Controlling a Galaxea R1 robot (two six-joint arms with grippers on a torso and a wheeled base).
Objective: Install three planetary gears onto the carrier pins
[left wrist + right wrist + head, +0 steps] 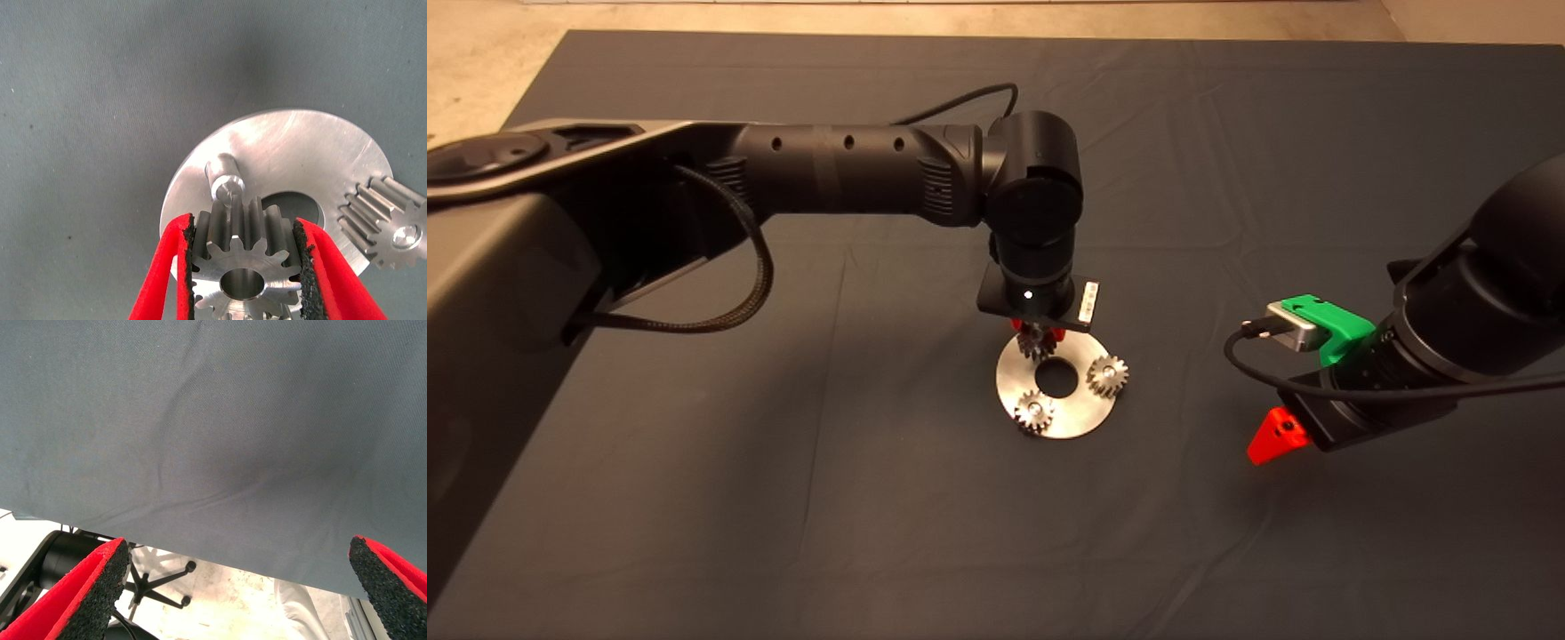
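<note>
The round silver disc point(1076, 418) lies mid-mat. Two planetary gears sit on carrier pins, one on the disc's right side point(1107, 375) and one at its near edge point(1034, 412). My left gripper point(1039, 336) hangs over the disc's far edge, shut on a third gear point(243, 273) held flat between its red fingers point(170, 267). In the left wrist view a bare carrier pin point(225, 177) stands on the disc point(300, 150) just beyond the held gear, apart from it. A seated gear point(390, 223) shows at the side. My right gripper point(240, 583) is open over bare mat.
The right arm point(1449, 338) hovers over the mat's right side, well away from the disc. Past the mat edge, the right wrist view shows a chair base point(160, 583) on the floor and a person's leg point(300, 613).
</note>
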